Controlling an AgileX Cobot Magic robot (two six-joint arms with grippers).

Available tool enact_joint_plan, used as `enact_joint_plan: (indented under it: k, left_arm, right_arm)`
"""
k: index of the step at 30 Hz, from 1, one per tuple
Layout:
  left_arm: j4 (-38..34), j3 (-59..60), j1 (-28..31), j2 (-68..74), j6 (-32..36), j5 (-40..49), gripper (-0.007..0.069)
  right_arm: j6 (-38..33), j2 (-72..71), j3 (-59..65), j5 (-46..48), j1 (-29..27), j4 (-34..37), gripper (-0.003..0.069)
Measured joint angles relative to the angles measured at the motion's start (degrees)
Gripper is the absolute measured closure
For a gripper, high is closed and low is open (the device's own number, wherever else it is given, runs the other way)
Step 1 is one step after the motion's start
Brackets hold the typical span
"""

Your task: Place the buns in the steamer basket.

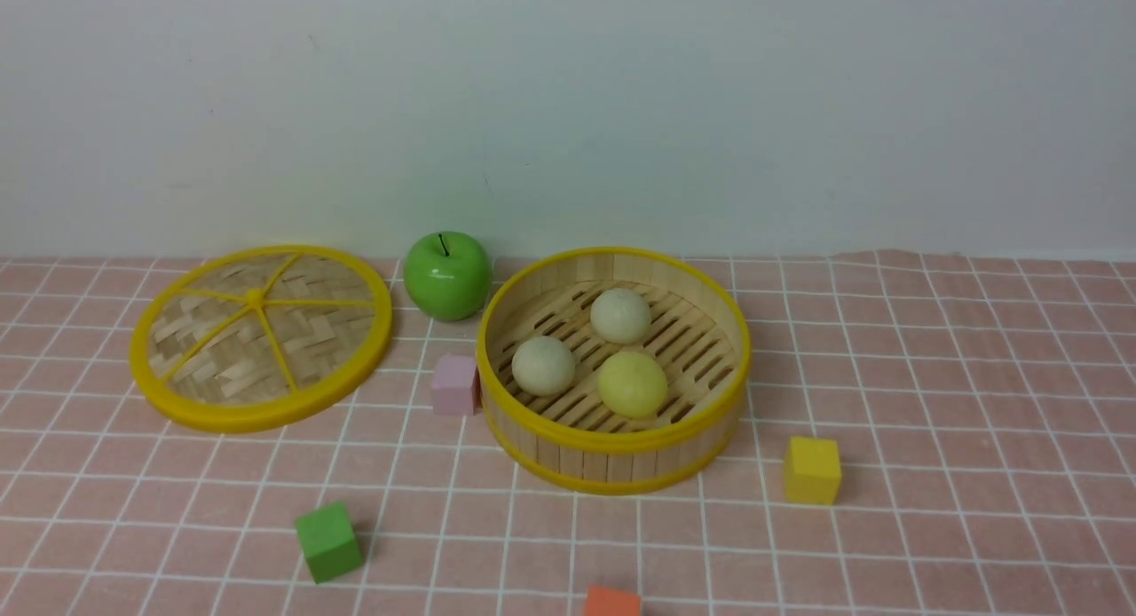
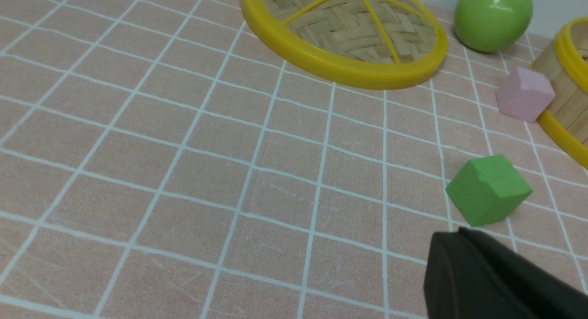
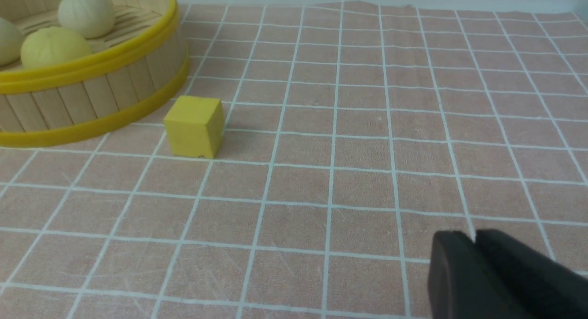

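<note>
The steamer basket (image 1: 621, 461) stands right of the table's middle, and all three buns lie on its slat floor. One cream-white bun (image 1: 620, 315) is at the back, another (image 1: 543, 365) at the left, and the pale yellow bun (image 1: 632, 383) at the front. In the right wrist view the basket (image 3: 92, 103) and the buns (image 3: 54, 47) show far from my right gripper (image 3: 474, 236), whose black fingers stand a narrow crack apart with nothing between them. My left gripper (image 2: 459, 234) is shut and empty, just short of a green cube (image 2: 488, 189). No gripper shows in the front view.
The flat woven lid (image 1: 262, 336) lies at the left, with a green apple (image 1: 446, 275) between it and the basket. A pink cube (image 1: 455, 384) touches the basket's left wall. A yellow cube (image 1: 812, 469), a green cube (image 1: 327, 540) and an orange cube (image 1: 612, 601) lie nearer the front.
</note>
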Motion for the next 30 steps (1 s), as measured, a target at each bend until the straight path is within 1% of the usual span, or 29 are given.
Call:
enact_joint_plan:
  k: [30]
  left_arm:
    - [0.00, 0.00, 0.01, 0.00, 0.00, 0.00, 0.0617]
  right_arm:
    - [0.00, 0.00, 0.00, 0.05, 0.00, 0.00, 0.0531]
